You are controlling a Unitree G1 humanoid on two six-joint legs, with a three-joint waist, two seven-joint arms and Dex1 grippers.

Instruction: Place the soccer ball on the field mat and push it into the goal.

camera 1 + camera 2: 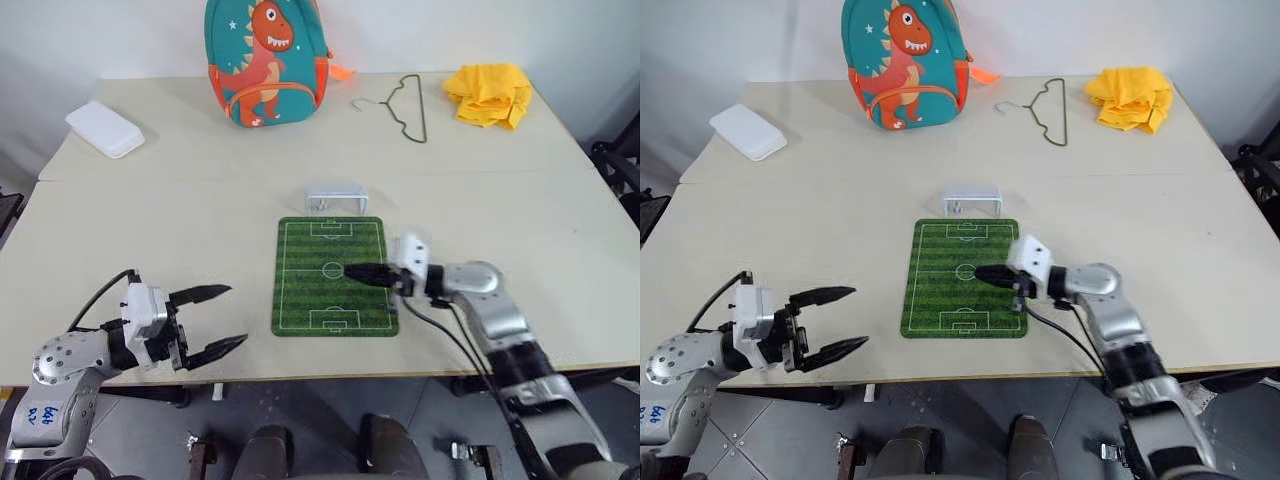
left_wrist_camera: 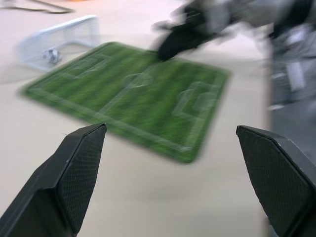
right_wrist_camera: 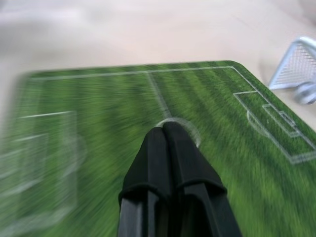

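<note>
The green field mat [image 1: 305, 290] lies flat at the table's middle. The small white goal [image 1: 336, 196] stands just beyond the mat's far end. The tiny soccer ball [image 2: 51, 55] lies inside the goal, near its left end, and appears again as the ball [image 3: 307, 93] beside the net. My right gripper [image 1: 350, 270] is shut with nothing in it. It points left, low over the mat near the centre circle. My left gripper [image 1: 236, 315] stands open and empty left of the mat, near the table's front edge, pointing toward the mat.
At the table's back stand a teal dinosaur backpack [image 1: 265, 60], a wire hanger [image 1: 408, 108] and a yellow cloth [image 1: 490, 92]. A white flat box [image 1: 104, 128] lies at the back left. Bare tabletop [image 1: 150, 220] surrounds the mat.
</note>
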